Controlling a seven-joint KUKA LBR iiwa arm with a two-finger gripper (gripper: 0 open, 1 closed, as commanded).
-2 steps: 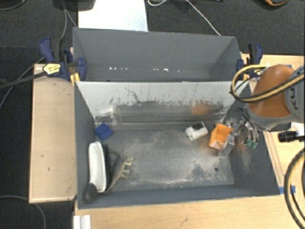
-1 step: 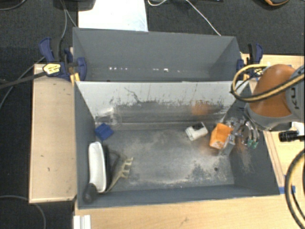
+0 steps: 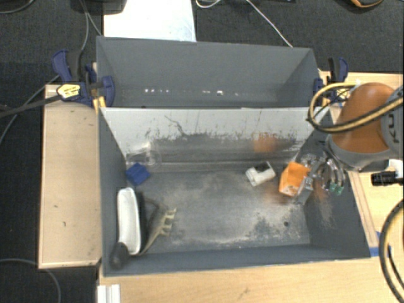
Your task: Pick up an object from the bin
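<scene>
Far left of bin (image 3: 202,68): long white oblong piece (image 3: 128,221) on the floor; small blue piece (image 3: 137,174) above it; dark pronged tool (image 3: 159,222) just beside it; right of centre, small white piece (image 3: 259,173); next right, orange chunk (image 3: 291,180), boxy, slightly tilted, near the right wall, just beside the gripper (image 3: 310,186) tip; jaw opening and any hold on it: can't tell; floor grey metal, scuffed pale, scratched; dark carpet and cables outside.

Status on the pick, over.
Gripper at right side of bin. Orange block against it, hold unconfirmed. White piece just beyond the block.
</scene>
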